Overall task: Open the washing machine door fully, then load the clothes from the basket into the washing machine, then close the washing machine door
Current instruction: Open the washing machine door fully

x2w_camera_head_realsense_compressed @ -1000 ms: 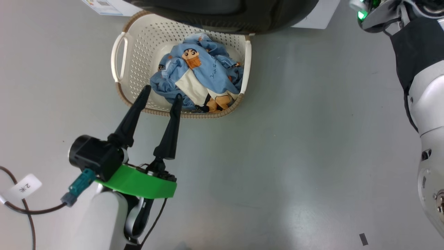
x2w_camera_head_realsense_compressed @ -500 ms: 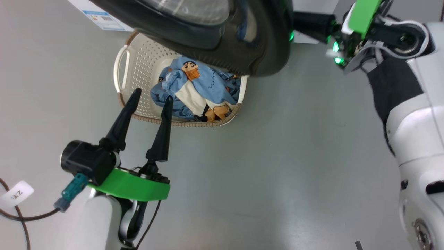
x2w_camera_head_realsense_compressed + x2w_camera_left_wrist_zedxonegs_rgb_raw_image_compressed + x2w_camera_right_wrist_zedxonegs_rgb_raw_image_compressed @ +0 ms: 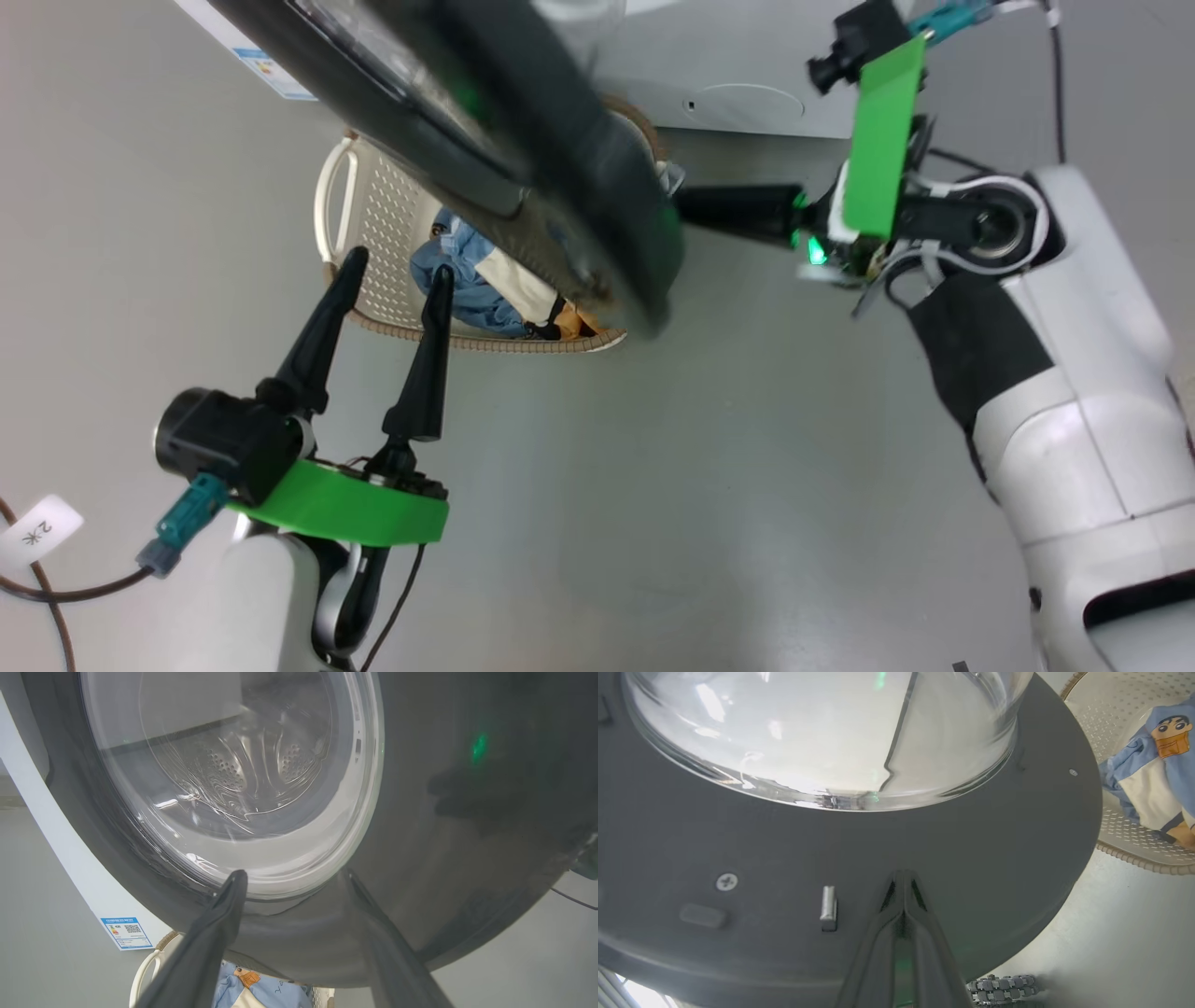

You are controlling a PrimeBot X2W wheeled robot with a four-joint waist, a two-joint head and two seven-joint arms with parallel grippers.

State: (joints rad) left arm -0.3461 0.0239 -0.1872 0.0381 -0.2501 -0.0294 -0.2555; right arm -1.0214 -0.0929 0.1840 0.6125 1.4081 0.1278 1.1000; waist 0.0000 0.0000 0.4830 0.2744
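Observation:
The washing machine door (image 3: pixel 523 159) stands part open, its black ring blurred across the top of the head view and over the basket. My right gripper (image 3: pixel 686 210) is shut, empty, with its tips (image 3: pixel 903 879) pressed on the door's dark inner face (image 3: pixel 994 858) below the glass bulge (image 3: pixel 822 732). My left gripper (image 3: pixel 397 266) is open at the near rim of the basket (image 3: pixel 373 210); its fingers (image 3: pixel 224 905) point at the door's outer ring (image 3: pixel 467 835). The blue printed clothes (image 3: pixel 467 280) lie in the basket, half hidden by the door. The white washing machine (image 3: pixel 747 93) is behind.
A round white flap (image 3: pixel 747 101) sits low on the machine's front and a blue label (image 3: pixel 261 65) on its left corner. Bare grey floor (image 3: pixel 700 467) spreads in front. A cable with a white tag (image 3: pixel 37 532) trails at my left forearm.
The door has swung further out from the machine with my right gripper against its inner face, covering more of the basket. The head camera has tilted up. My left gripper has barely moved.

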